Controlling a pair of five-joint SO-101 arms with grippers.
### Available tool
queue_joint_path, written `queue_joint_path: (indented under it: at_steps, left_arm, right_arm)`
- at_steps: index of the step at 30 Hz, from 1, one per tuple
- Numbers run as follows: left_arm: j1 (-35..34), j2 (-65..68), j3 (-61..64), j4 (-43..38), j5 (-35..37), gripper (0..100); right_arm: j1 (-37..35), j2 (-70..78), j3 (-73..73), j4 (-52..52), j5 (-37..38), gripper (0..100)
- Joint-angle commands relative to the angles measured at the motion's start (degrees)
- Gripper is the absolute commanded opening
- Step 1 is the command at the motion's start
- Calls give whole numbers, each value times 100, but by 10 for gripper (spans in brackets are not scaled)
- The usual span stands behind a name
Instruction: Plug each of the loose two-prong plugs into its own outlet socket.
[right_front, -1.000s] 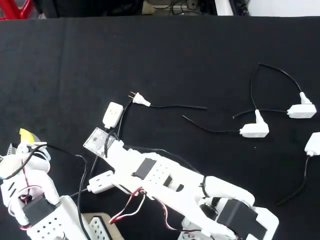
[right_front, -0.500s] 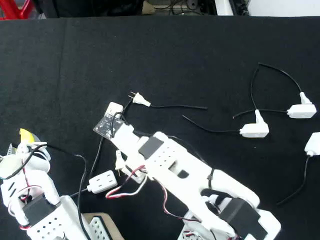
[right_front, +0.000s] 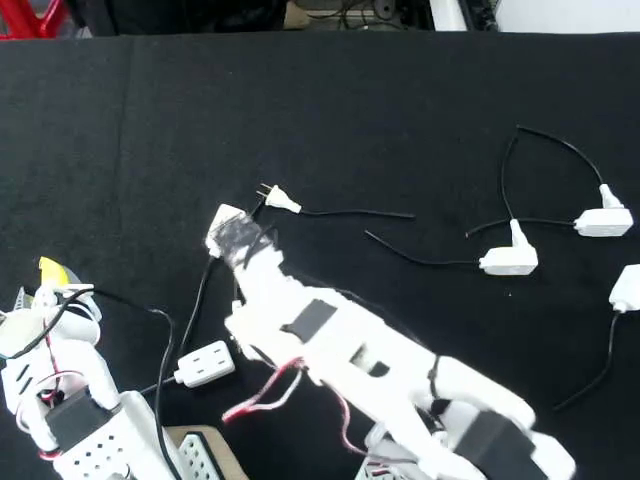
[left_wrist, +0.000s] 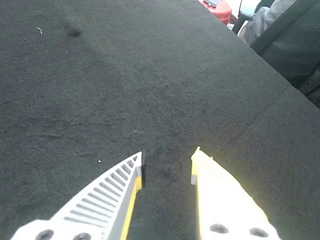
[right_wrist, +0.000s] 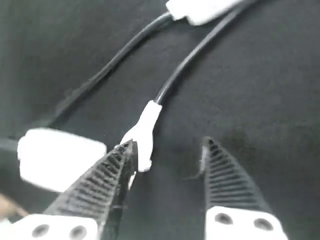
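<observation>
High view: the right arm lies stretched diagonally from the near right corner toward the middle of the bench (right_front: 120, 120). The right end effector (right_front: 238, 238) sits over an outlet socket (right_front: 221, 216) and covers most of it, with one white corner showing. The loose two-prong plug (right_front: 281, 201) lies flat just beyond that socket, prongs pointing left, and its black cable (right_front: 360, 212) trails off to the right. A second outlet socket (right_front: 205, 363) lies nearer the arm bases, well apart from the plug. At the far right is a cluster of white plug pieces (right_front: 510, 260) on black leads, well apart from both arms; how they are mated, cannot tell. Right wrist view: the right end effector is open at a medium gap and holds nothing. A slim white cable end (right_wrist: 145, 131) lies on the bench at one fingertip, touching or just beside it, cannot tell which. A white block (right_wrist: 60, 157) lies on the outer side of that same finger. Left wrist view: the left end effector (left_wrist: 166, 161) is open at a fairly narrow gap and empty, above the black bench surface, its fingers (left_wrist: 125, 195) edged in yellow.
</observation>
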Motion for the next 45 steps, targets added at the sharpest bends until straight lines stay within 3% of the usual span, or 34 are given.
queue_joint_path:
  at_steps: [1,6,18,26,36,45]
  left_arm:
    - [66,-70,-13,-132,26,166]
    - [66,-70,-13,-132,26,166]
    - [66,-70,-13,-141,26,166]
    - [66,-70,-13,-141,26,166]
    - [66,-70,-13,-141,26,166]
    - [66,-70,-13,-141,26,166]
  right_arm:
    - [70,558,-514,-360,-668,168]
    - [62,1024,-796,-440,-985,55]
    - [-264,1033,-831,0,-985,198]
    - [0,1077,-989,-35,-1266,105]
    - [-273,1138,-980,193,-1398,141]
    - [-255,2316,-1613,211,-1600,117]
